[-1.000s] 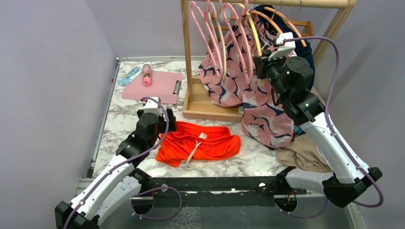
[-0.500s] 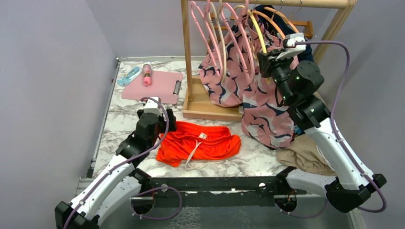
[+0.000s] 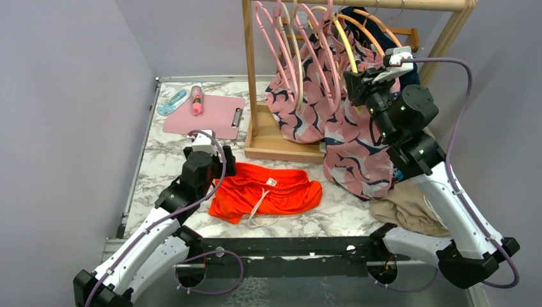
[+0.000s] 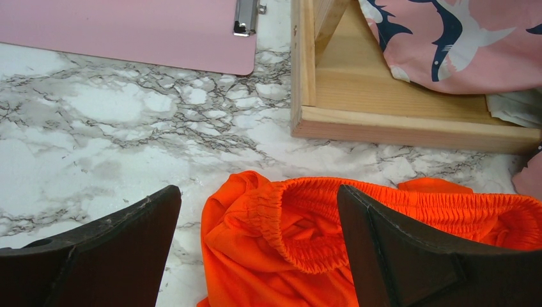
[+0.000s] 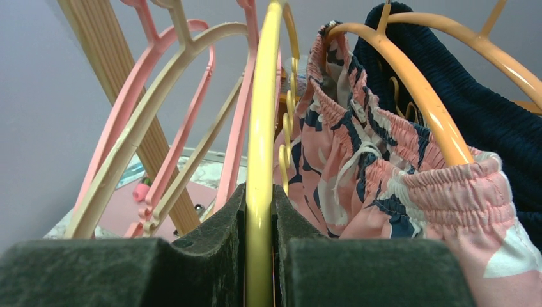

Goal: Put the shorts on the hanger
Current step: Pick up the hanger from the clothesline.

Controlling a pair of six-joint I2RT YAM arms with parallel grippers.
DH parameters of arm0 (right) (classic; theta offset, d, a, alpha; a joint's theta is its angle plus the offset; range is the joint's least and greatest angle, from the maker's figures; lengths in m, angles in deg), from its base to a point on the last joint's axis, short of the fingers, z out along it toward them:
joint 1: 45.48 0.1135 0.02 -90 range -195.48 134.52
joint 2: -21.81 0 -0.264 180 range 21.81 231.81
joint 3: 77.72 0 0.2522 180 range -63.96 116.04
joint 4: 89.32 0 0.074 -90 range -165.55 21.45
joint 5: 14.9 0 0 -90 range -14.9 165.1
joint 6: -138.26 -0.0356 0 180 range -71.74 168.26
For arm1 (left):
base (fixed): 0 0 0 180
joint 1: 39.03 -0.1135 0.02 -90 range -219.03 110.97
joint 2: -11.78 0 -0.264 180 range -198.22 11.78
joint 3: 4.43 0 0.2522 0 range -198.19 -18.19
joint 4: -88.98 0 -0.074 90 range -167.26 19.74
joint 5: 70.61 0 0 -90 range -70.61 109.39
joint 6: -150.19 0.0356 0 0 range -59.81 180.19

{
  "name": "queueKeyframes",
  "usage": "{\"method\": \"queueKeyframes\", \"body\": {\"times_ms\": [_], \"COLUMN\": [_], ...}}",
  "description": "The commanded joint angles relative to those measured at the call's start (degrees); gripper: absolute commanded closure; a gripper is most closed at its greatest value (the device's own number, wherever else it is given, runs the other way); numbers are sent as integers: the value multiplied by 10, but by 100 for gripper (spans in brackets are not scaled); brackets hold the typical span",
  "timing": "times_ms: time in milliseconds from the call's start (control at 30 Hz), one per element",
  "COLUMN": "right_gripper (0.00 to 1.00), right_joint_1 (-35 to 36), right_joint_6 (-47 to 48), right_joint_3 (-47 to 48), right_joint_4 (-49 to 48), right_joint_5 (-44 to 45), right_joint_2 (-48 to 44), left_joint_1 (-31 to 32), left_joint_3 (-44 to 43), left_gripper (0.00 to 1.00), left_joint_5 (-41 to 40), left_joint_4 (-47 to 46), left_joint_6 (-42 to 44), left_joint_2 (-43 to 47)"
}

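Among crowded pink hangers point(image 5: 240, 121), right end effector point(image 5: 259, 217) clamps the hanger point(image 5: 261, 115).

On the marble table point(image 3: 163, 163) we see a pink clipboard point(image 3: 204, 115). A pink tube point(image 3: 197, 100) lies on its far left corner, and a light blue object point(image 3: 171, 102) is just beside it. Behind stands a wooden rack point(image 3: 250, 77). It carries pink hangers point(image 5: 238, 128), orange hangers point(image 5: 418, 89), pink shark-patterned shorts point(image 3: 351, 157) and a navy garment point(image 5: 460, 96). A beige garment point(image 3: 406, 208) lies at the right.

Orange-red shorts point(image 3: 287, 192) crumpled on the table point(image 3: 166, 153); pale-yellow hanger point(image 5: 261, 128) on the rail point(image 3: 383, 3).
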Motion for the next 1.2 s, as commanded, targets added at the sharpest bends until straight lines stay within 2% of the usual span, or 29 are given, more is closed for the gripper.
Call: {"method": "queueKeyframes", "body": {"times_ms": [0,300,1167], "right_gripper": [99,99,99], "right_joint_1": [-1,-1,-1], "right_joint_6": [-15,-23,-56], "right_joint_3": [17,31,117], "right_joint_4": [-47,3,236], "right_joint_5": [-14,-13,-7], "right_joint_2": [-19,-35,-124], "left_joint_1": [-2,-2,-1], "left_joint_3": [-19,-19,-19], "left_gripper": [6,6,6], "left_joint_5": [9,9,-11], "left_joint_4": [-5,-5,2], "left_joint_6": [-2,-3,-3], "left_joint_2": [6,7,12]}}
